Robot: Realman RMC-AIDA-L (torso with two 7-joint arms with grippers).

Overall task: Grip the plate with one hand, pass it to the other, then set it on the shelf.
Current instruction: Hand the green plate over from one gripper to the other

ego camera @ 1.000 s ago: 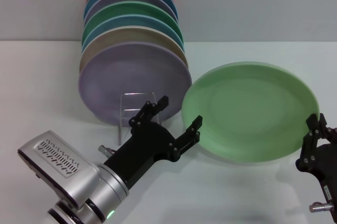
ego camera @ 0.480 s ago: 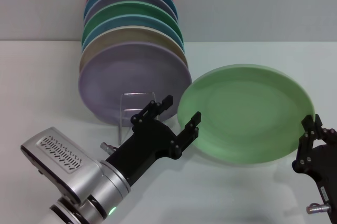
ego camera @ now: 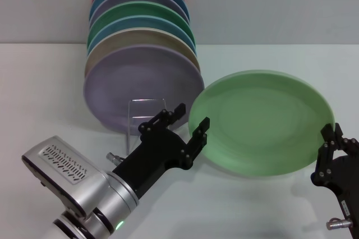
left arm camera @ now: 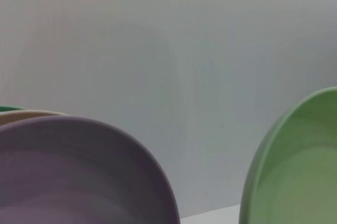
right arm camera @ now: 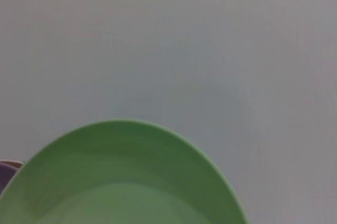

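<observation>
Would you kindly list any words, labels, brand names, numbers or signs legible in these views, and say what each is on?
None: no text shows on the light green plate, the racked plates, the left gripper, its silver wrist or the right gripper.

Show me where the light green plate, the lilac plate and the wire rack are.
light green plate (ego camera: 263, 124): head view, centre of its face.
lilac plate (ego camera: 140, 82): head view, middle of its front face.
wire rack (ego camera: 147, 100): head view, top bar of the upright front loop.
</observation>
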